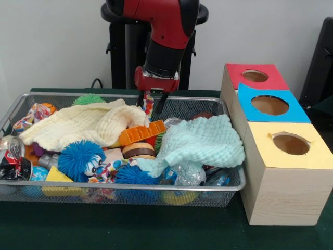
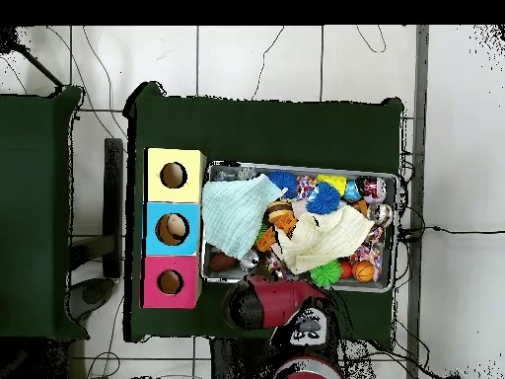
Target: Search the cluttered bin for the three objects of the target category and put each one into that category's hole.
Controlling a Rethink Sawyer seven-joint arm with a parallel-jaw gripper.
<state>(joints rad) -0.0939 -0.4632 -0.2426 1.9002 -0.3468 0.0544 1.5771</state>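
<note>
**Hovering at the back of the bin, target not yet singled out**

Starting with the silver wire-mesh bin (image 1: 156, 186): brimming with jumbled toys and cloths, nothing lying alone.

Standing just beside it, the pale wooden box (image 1: 281, 192), showing three round holes on top, in a red panel (image 1: 255, 76), a blue panel (image 1: 269, 104) and a yellow panel (image 1: 291, 144). Not seeing into any of them well enough to tell the contents.

Covering much of the clutter, a cream waffle-weave cloth (image 1: 83, 125) and a mint-green knitted cloth (image 1: 203, 140). Judging both light and limp, likely dragging neighbours along; pinching a raised fold looks best.

Not naming the target category, so treating any of the toys as candidates. Lying towards the bin's front, a fuzzy blue spiky ball with cartoon eyes (image 1: 78, 156): probably soft, light and springy, best squeezed across its middle. Resting mid-bin between the cloths, an orange ridged plastic block (image 1: 141, 133): likely stiff and slick, better gripped across the narrow sides. Wedged in a corner, a dented drinks can (image 1: 10, 153): light, easily crushed.

Hanging over the bin's far side, the red-and-black gripper (image 1: 154, 107), right by a multicoloured patterned strip (image 1: 149, 104); fingers spread, not pinching it.
</note>
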